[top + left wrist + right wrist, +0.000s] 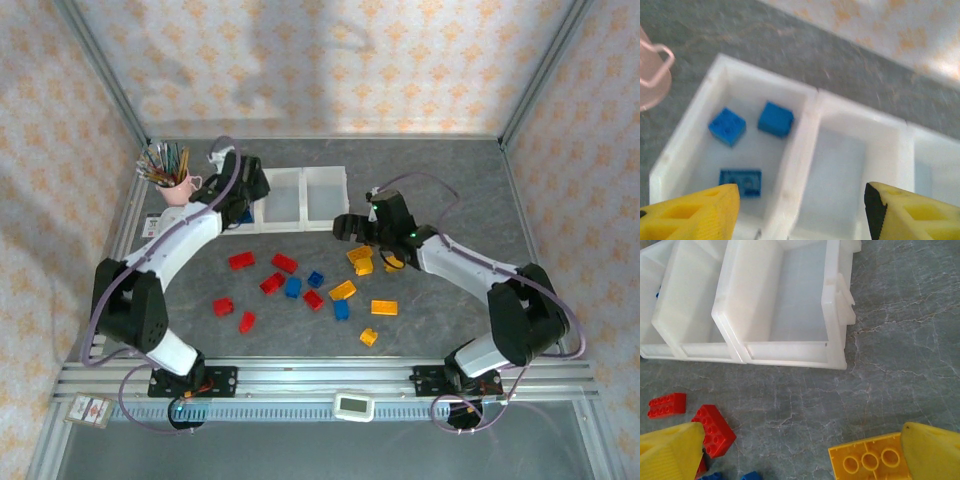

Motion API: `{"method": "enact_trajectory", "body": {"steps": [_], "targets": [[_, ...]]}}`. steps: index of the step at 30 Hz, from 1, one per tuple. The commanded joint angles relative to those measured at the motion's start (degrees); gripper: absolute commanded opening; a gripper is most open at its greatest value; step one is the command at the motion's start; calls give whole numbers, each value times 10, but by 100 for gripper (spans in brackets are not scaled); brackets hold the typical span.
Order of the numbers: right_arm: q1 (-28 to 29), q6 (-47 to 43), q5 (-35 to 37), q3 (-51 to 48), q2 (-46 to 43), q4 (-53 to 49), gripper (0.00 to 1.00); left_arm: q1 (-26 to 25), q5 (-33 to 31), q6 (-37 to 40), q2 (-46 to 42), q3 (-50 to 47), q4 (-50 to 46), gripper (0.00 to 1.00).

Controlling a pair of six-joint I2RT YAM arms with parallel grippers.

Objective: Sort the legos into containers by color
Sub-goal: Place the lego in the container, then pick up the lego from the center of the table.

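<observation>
The containers (300, 195) are three joined white bins at the back of the table. My left gripper (245, 195) hangs over the left bin, open and holding nothing. In the left wrist view its gripper (800, 215) straddles the divider (805, 145) between the left and middle bins, and three blue legos (776, 119) lie in the left bin. My right gripper (345, 228) is open just in front of the right bin. In the right wrist view a yellow lego (870, 462) lies upside down by the right fingertip (932, 452). The other bins (790, 347) look bare inside.
Red (241, 260), blue (292, 287) and yellow (384, 307) legos are scattered over the grey table between the arms. A pink cup of pencils (172, 180) stands left of the bins, close to the left arm. Red bricks (715, 430) lie near the right gripper's left finger.
</observation>
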Motion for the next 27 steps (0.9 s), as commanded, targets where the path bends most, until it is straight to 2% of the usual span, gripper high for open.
{"method": "enact_trajectory", "body": {"steps": [1, 9, 13, 16, 27], "targets": [[2, -16, 0, -22, -35, -31, 100, -45, -1, 5, -42, -52, -26, 70], [11, -18, -34, -81, -90, -35, 100, -162, 3, -58, -118, -145, -77, 69], [18, -19, -68, -111, -106, -29, 100, -225, 39, -90, -119, -177, -75, 69], [21, -22, -77, -134, -117, -20, 100, -265, 29, -107, -112, -188, -87, 69], [21, -27, -58, -149, -114, -15, 100, -323, 36, -129, -45, -194, -85, 62]]}}
